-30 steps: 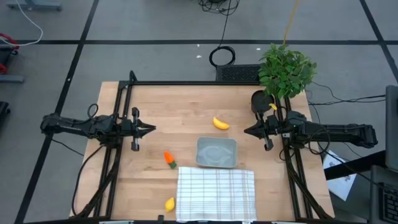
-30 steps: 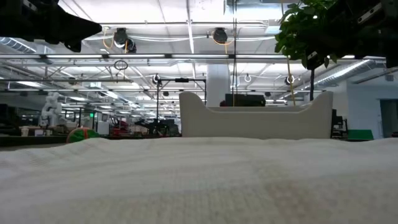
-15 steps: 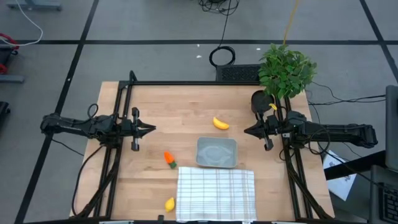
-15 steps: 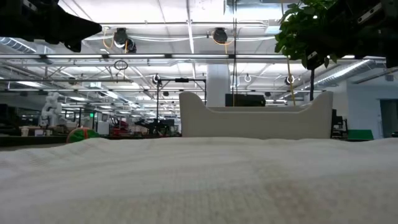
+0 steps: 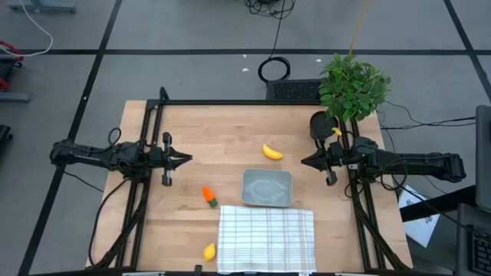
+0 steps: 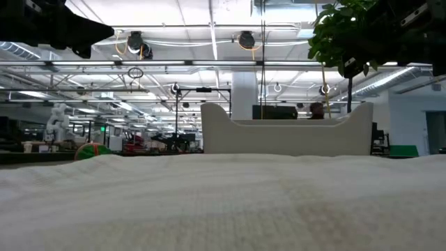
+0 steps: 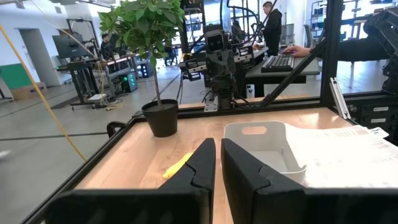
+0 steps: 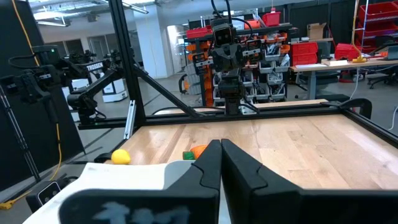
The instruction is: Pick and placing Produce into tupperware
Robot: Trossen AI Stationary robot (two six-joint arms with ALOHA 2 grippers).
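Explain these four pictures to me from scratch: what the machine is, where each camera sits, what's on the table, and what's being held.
This is a robot with two dark arms at a wooden table. One picture looks straight down from above. One sits at table height, its view mostly filled by the white checked cloth. The other two come from cameras on each arm's wrist, looking past that arm's own fingers.

On the table lie a banana, a carrot, a lemon, a grey plastic tub and a potted plant at the far right corner. The tub holds no toy food yet.

The left gripper and right gripper hover at opposite sides, both shut and holding nothing.
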